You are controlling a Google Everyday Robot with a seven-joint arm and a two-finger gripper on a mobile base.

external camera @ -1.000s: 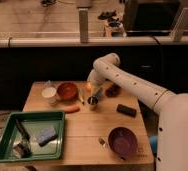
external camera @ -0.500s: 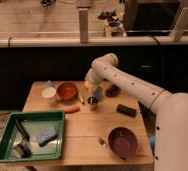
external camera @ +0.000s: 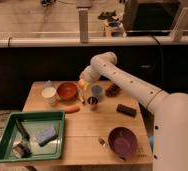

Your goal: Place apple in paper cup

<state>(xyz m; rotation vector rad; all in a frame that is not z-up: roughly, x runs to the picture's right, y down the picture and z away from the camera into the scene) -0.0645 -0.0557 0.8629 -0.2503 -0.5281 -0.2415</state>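
Note:
The paper cup (external camera: 49,94) is small and white and stands at the table's back left, beside the reddish-brown bowl (external camera: 67,91). My gripper (external camera: 82,89) hangs from the white arm just right of the bowl's rim, above the table. It is shut on the apple (external camera: 82,82), a small orange-yellow fruit that shows between the fingers. The apple is held to the right of the paper cup, with the bowl between them.
A shiny metal cup (external camera: 92,103) and a blue cup (external camera: 96,91) stand just right of the gripper. An orange carrot-like piece (external camera: 71,109) lies in front of the bowl. A green tray (external camera: 7,135) is at front left, a purple bowl (external camera: 122,141) at front right, and a dark block (external camera: 123,109) at right.
The gripper with the apple has moved a little to the left, from above the metal cup towards the reddish-brown bowl.

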